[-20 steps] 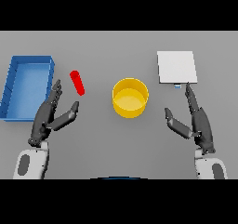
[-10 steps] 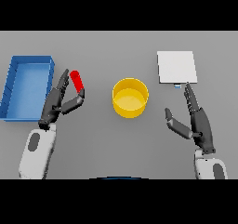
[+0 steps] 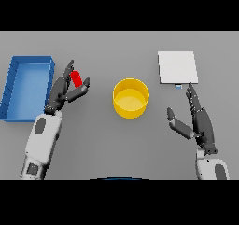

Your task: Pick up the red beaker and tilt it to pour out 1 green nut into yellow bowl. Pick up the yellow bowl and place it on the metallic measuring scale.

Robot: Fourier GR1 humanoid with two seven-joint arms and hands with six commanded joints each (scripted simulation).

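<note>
The red beaker (image 3: 76,78) is a small red cylinder lying on the table left of centre. My left hand (image 3: 64,89) has reached it: the fingers stand straight behind it on its left and the thumb lies to its lower right, so the beaker sits in the gap, partly hidden. The hand is open. The yellow bowl (image 3: 131,98) stands at the table's middle; I cannot see a nut. The metallic measuring scale (image 3: 177,67) is a pale square plate at the back right. My right hand (image 3: 198,118) rests open below the scale, right of the bowl.
A blue tray (image 3: 9,89) stands along the left side, just left of my left hand. Its near wall lies close to my left forearm (image 3: 43,137).
My left arm has moved forward and slightly right, bringing the open hand up around the red beaker. The right hand has barely moved. Bowl and scale are unmoved.
</note>
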